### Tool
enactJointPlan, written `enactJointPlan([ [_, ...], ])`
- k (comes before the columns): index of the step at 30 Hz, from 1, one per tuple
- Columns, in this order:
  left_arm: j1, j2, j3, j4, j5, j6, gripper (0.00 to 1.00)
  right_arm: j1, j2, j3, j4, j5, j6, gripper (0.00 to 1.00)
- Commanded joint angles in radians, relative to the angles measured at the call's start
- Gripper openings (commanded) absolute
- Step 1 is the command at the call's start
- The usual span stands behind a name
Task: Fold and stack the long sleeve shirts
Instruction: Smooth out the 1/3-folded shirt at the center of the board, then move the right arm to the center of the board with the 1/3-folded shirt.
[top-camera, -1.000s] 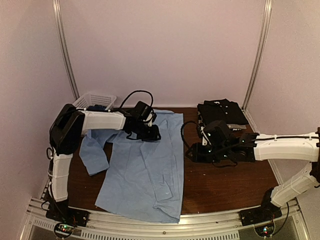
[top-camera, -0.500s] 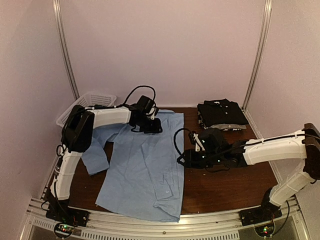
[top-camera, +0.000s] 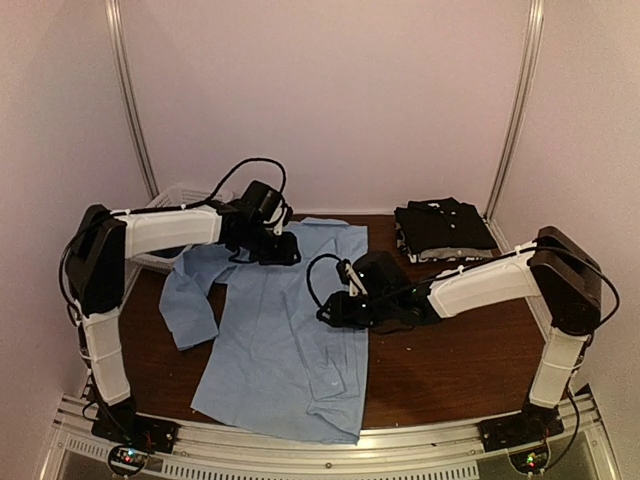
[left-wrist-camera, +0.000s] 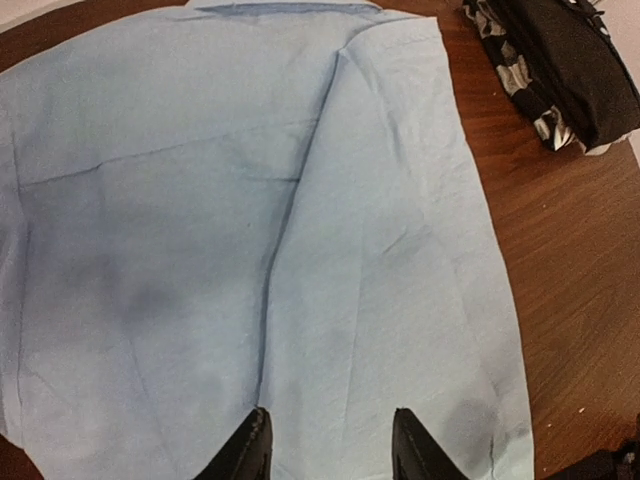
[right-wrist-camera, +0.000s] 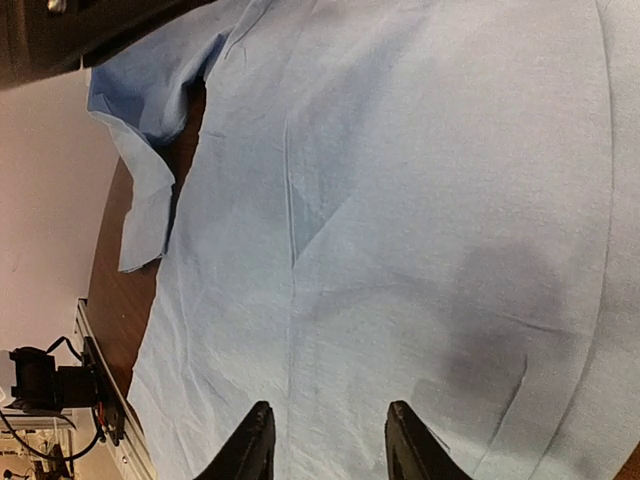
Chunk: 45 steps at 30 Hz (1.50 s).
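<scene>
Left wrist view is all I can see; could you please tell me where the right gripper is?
Observer: The right gripper hangs over the light blue shirt's right half, about mid-length, jaws open.
Operator: Thank you. Is anything unfolded out on the left?
Observer: Yes, one sleeve lies spread out on the table, beside the shirt's body.
Operator: And toward the near edge?
Observer: The hem lies flat, unfolded, near the table's front edge.
</scene>
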Motion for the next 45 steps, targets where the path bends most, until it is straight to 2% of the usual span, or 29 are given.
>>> enactJointPlan([
  [1, 0.003, -0.132, -0.169, 0.017, -0.089, -0.005, 0.43, -0.020, 0.064, 0.042, 0.044, -0.034, -0.026, 0.39],
  [5, 0.003, -0.252, -0.325, 0.033, -0.091, -0.023, 0.43, -0.046, 0.110, 0.029, 0.051, -0.046, -0.035, 0.39],
  [9, 0.003, -0.345, -0.473, 0.071, -0.031, -0.045, 0.43, -0.067, 0.151, 0.023, 0.034, -0.047, -0.053, 0.39],
  [15, -0.014, -0.371, -0.617, 0.133, 0.021, -0.076, 0.43, -0.116, 0.178, -0.005, 0.017, -0.048, -0.069, 0.38],
  [19, -0.052, -0.315, -0.608, 0.168, 0.028, -0.122, 0.43, -0.160, 0.172, -0.016, -0.014, -0.036, -0.102, 0.37],
  [30, -0.169, -0.140, -0.464, 0.176, 0.004, -0.223, 0.42, -0.300, 0.143, -0.036, -0.102, -0.015, -0.212, 0.37],
  [35, -0.169, -0.216, -0.470, 0.120, -0.102, -0.248, 0.42, -0.302, 0.101, -0.047, -0.118, -0.039, -0.227, 0.37],
  [45, -0.146, -0.474, -0.572, -0.056, -0.301, -0.305, 0.43, -0.259, -0.049, -0.006, -0.167, -0.010, -0.248, 0.46],
])
